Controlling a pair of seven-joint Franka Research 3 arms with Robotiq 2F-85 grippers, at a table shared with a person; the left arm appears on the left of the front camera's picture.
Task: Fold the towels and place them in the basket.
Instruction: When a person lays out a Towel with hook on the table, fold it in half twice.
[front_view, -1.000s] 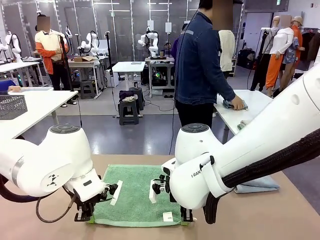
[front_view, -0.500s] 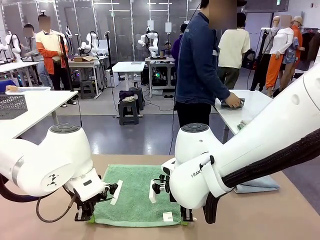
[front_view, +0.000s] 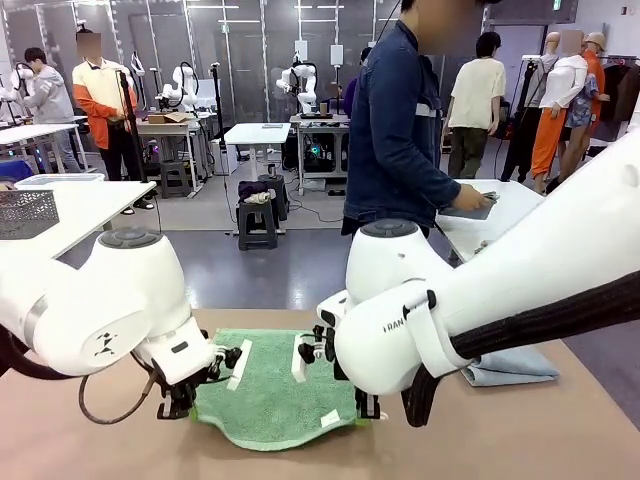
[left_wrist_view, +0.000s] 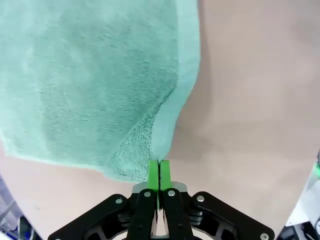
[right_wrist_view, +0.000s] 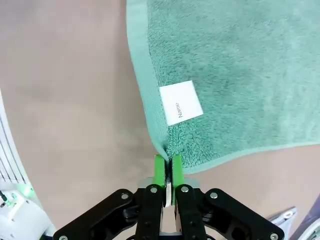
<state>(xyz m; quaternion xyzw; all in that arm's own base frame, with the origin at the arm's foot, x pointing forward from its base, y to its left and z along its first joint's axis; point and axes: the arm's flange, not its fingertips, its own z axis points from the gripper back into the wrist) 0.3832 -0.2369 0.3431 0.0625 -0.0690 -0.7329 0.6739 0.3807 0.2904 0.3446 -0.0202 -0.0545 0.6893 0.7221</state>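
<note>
On the table (front_view: 80, 455) the green towel (front_view: 275, 385) is spread, its near edge raised. One near corner is pinched in the left gripper (left_wrist_view: 159, 170), the other in the right gripper (right_wrist_view: 167, 165), pads clamped on cloth. For a clean fold, both corners should be carried forward level, in step, past the white tag (right_wrist_view: 181, 102).

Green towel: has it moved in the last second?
Yes. On the green towel, the near corners, pinched in the left tool and right tool, have risen off the table; its far edge stayed put.
</note>
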